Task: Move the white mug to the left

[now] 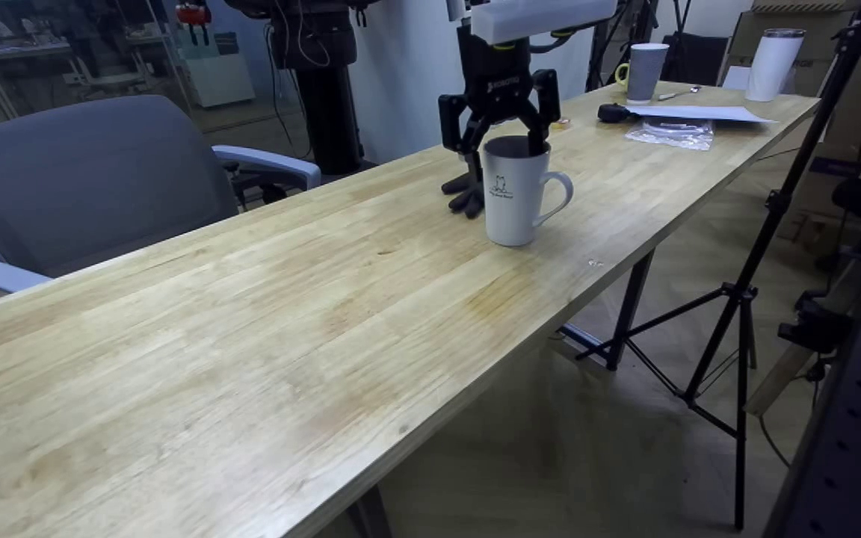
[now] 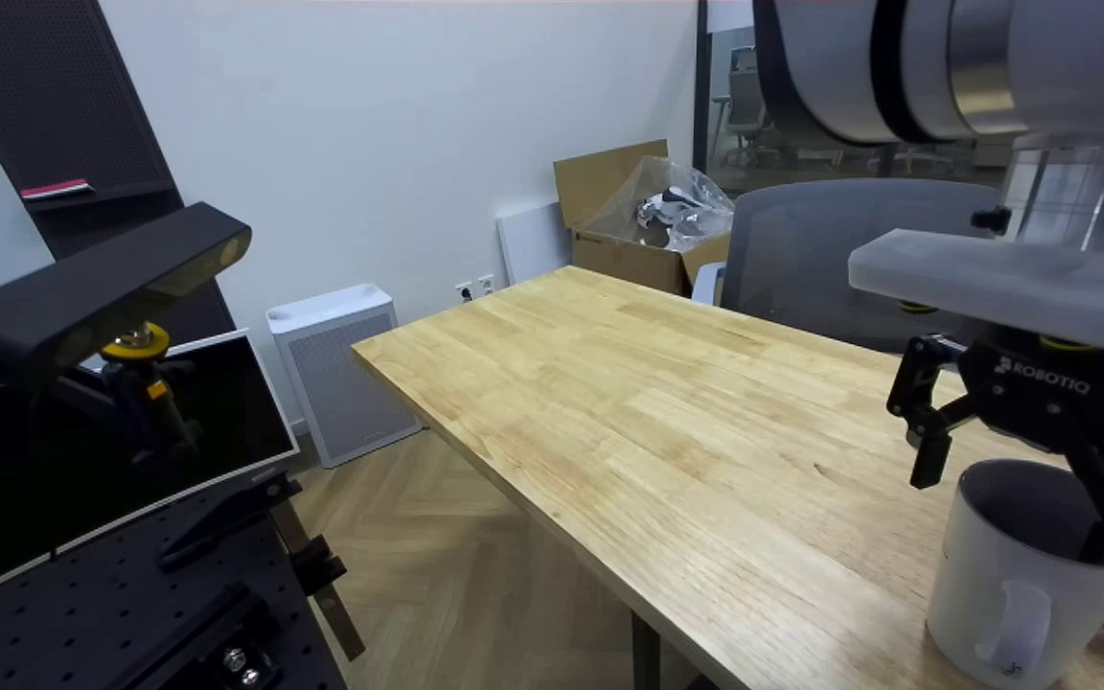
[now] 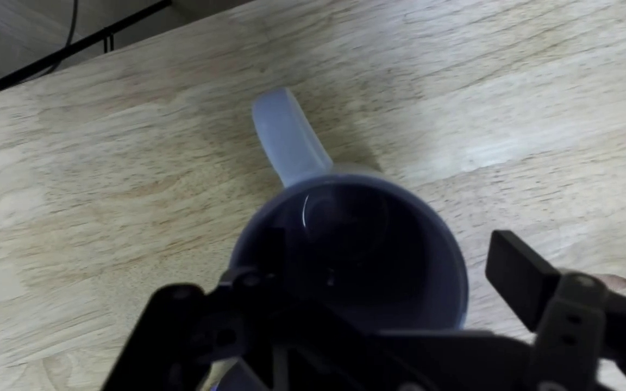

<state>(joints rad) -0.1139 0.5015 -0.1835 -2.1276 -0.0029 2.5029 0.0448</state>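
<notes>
The white mug (image 1: pixel 509 213) stands upright on the wooden table, with a small printed drawing on its side. Its loop handle (image 3: pixel 288 136) points toward the table's long edge, and the inside looks dark. Over the rim is my gripper (image 1: pixel 503 149), its jaws wide apart. One finger reaches down into the mug, as both exterior views show, while the opposite finger (image 2: pixel 931 462) is outside the wall. In the wrist view the outer pad (image 3: pixel 519 279) has a gap between it and the rim. Whether the inner finger touches the wall is too dark to tell.
Right behind the mug lies a dark object with finger-like lobes (image 1: pixel 466 198). Farther along the table (image 1: pixel 251 359) are a grey cup (image 1: pixel 646 75), a white tumbler (image 1: pixel 774 67), papers (image 1: pixel 699 113) and a plastic bag (image 1: pixel 673 134). A chair (image 1: pixel 94 179) stands beside the table, a tripod (image 1: pixel 744 284) opposite.
</notes>
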